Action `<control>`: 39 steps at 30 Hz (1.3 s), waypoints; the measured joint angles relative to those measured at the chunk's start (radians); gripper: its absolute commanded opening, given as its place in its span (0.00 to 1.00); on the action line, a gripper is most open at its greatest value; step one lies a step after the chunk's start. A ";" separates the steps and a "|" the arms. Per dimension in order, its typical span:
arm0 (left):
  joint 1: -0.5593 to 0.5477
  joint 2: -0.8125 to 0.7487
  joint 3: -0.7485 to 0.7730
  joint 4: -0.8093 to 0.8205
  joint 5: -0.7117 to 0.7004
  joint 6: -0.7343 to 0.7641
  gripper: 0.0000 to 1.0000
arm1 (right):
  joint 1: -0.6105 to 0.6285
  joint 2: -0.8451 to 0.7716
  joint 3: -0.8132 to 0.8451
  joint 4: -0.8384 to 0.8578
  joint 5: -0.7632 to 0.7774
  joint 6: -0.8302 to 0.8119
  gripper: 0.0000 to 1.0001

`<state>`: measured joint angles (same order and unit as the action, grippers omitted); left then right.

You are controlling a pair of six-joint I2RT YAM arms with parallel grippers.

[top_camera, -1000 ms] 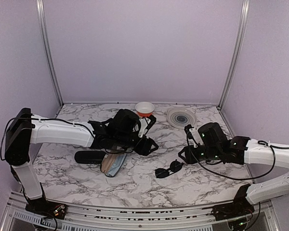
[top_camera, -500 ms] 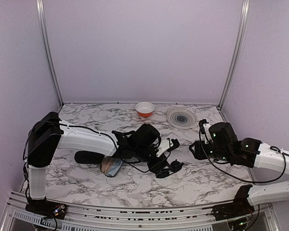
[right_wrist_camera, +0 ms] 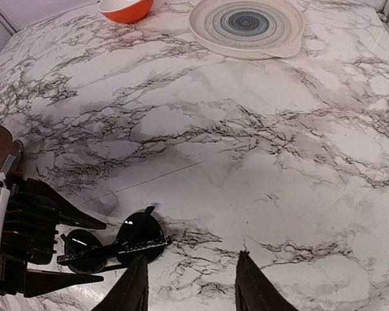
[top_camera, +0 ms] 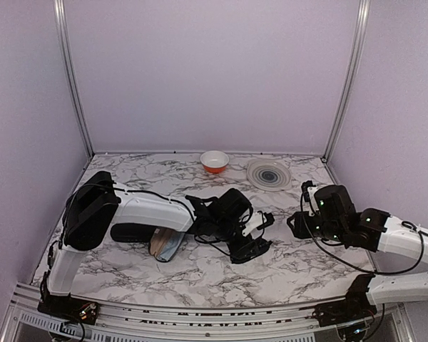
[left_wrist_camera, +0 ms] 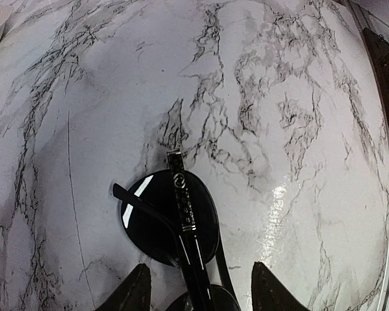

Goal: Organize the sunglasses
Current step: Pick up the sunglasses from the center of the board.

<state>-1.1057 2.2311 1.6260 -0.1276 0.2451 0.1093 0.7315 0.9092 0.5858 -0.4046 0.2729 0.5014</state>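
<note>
Left gripper (left_wrist_camera: 201, 278) was held open low over the marble table (left_wrist_camera: 292, 97). Its two dark fingertips (left_wrist_camera: 137, 288) were set on either side of the sunglasses (left_wrist_camera: 172, 217), and a gap could be seen on each side, so nothing was clamped. The sunglasses were laid flat on the table, in its near-middle part, folded, with a thin temple arm crossed over a dark round lens. In the left wrist view one lens was seen whole beyond the fingertips, while the other was cut off by the lower edge. In the right wrist view one lens was seen between the left fingers and the other past their tips. Right gripper (right_wrist_camera: 191, 285) was also held open, with nothing between its fingers, and was placed to the right of the sunglasses, near them but apart. A black case (top_camera: 132, 232) was laid on the left part of the table, partly hidden by the left arm, with a brown case (top_camera: 164, 246) just beside it on the right side. Both cases were well apart from the sunglasses. An orange bowl (top_camera: 214, 161) and a pale plate (top_camera: 268, 173) with dark rings were set near the far edge.
</note>
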 measured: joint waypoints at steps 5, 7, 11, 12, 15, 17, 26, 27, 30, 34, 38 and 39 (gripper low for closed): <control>-0.004 0.036 0.014 -0.027 -0.031 0.004 0.47 | -0.010 -0.001 -0.015 0.002 -0.007 -0.004 0.44; -0.005 0.041 0.016 -0.032 -0.041 0.005 0.42 | -0.010 -0.001 -0.019 0.002 -0.011 -0.005 0.44; -0.007 0.045 0.029 -0.036 -0.060 0.005 0.34 | -0.012 0.000 -0.024 0.006 -0.021 -0.005 0.44; -0.008 0.045 0.031 -0.035 -0.064 0.004 0.31 | -0.012 0.000 -0.026 0.008 -0.024 -0.005 0.44; -0.010 0.045 0.034 -0.035 -0.071 0.004 0.26 | -0.012 0.004 -0.028 0.009 -0.029 -0.005 0.44; -0.013 0.045 0.034 -0.036 -0.075 0.000 0.25 | -0.012 0.007 -0.028 0.011 -0.030 -0.005 0.44; -0.019 0.046 0.034 -0.036 -0.082 -0.004 0.07 | -0.012 0.010 -0.028 0.013 -0.037 -0.008 0.44; -0.020 0.046 0.034 -0.036 -0.082 -0.004 0.05 | -0.012 0.010 -0.028 0.014 -0.037 -0.008 0.44; -0.020 0.046 0.034 -0.035 -0.082 -0.006 0.03 | -0.012 0.010 -0.028 0.016 -0.038 -0.008 0.44; -0.020 0.046 0.034 -0.035 -0.082 -0.015 0.03 | -0.012 0.010 -0.028 0.022 -0.039 -0.008 0.44; -0.020 0.040 0.034 -0.043 -0.083 -0.039 0.02 | -0.013 0.010 -0.028 0.024 -0.036 -0.012 0.45; -0.020 0.032 0.033 -0.052 -0.087 -0.048 0.02 | -0.013 0.010 -0.028 0.025 -0.034 -0.015 0.45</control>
<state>-1.1259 2.2627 1.6592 -0.1795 0.1585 0.0612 0.7189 0.9192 0.5579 -0.3798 0.2386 0.4862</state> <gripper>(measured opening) 0.055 0.444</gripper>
